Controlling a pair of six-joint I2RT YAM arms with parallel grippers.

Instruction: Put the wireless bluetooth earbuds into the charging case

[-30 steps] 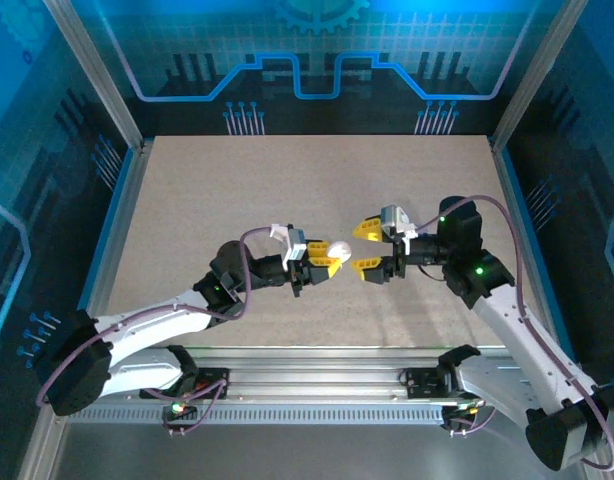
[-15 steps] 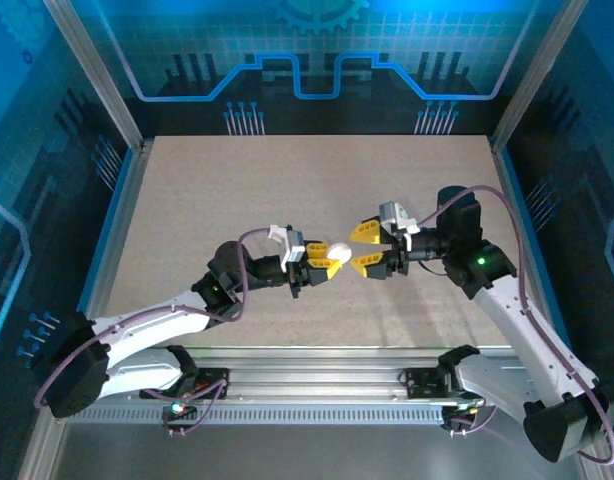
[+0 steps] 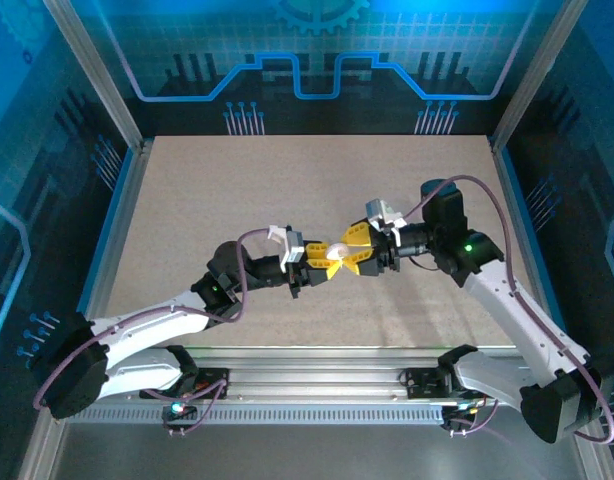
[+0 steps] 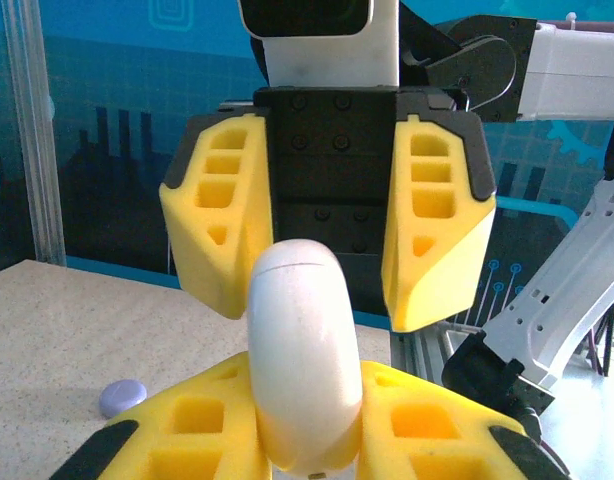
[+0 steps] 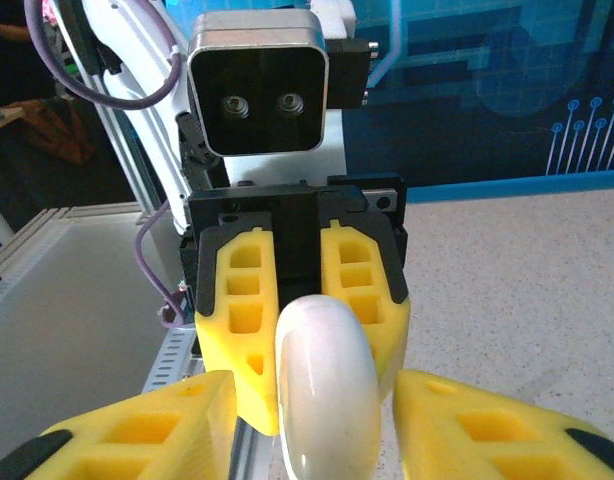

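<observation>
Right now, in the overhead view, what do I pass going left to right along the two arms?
left arm → left gripper → white charging case → right gripper → right arm

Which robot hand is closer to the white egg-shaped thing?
Left. The left gripper is shut on the white case and holds it. The right gripper is open and straddles the case from the opposite side without clamping it.

The top camera looks down from high behind the near edge over the whole worktop. The two wrist cameras face each other at close range, sharing the white case.
</observation>
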